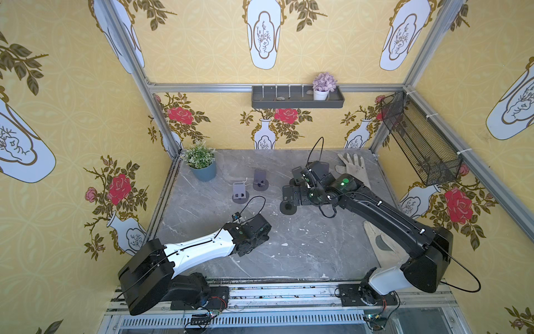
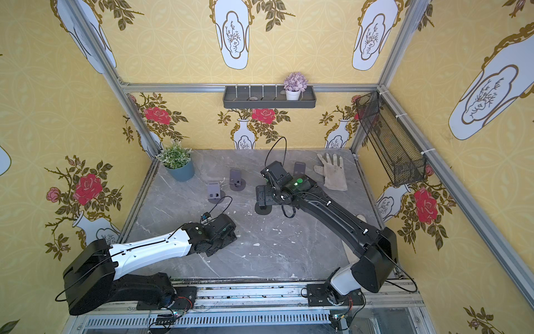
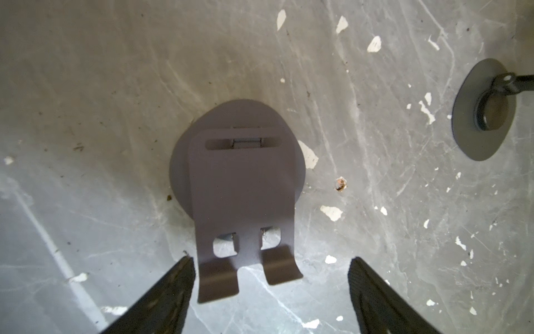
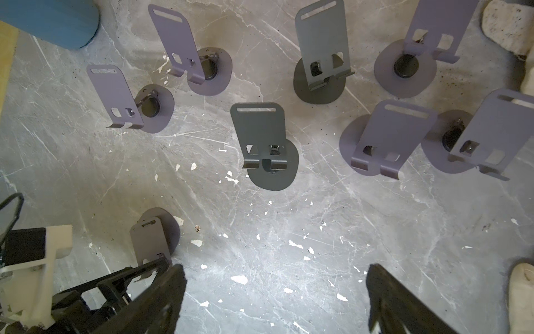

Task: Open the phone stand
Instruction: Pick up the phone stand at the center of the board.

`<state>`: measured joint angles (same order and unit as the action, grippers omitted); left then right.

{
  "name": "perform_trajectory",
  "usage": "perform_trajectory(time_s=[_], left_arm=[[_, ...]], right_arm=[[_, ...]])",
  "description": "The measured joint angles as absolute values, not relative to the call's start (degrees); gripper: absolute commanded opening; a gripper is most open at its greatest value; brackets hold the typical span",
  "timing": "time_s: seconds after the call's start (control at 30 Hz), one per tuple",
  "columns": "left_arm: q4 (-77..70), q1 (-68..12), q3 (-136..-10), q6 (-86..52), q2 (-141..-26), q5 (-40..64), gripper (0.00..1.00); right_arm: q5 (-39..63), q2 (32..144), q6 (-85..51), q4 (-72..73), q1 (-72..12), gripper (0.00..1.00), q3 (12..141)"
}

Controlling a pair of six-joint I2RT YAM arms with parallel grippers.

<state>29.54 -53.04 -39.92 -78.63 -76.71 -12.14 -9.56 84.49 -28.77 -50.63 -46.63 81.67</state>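
Left gripper (image 3: pixel 270 266) hangs low with jaws spread wide and gripping nothing, the hooked lower end of the grey-purple metal phone stand (image 3: pixel 242 185), plate folded down over its round base, lying between its fingers (image 3: pixel 161 297) on the grey marble tabletop (image 3: pixel 86 86). Further right, the right gripper (image 4: pixel 276 271) hovers wide open and empty, near an upright dark grey stand (image 4: pixel 264 138).
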Motion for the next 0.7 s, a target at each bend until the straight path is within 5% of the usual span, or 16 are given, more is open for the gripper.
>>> perform_trajectory(time_s=[0.7], left_arm=[[28.6,-52.8,-43.1,-75.3,-85.2,-12.9,0.68]], right_arm=[[-8.2,82.3,-28.2,-48.6,-42.6,0.98,77.8]])
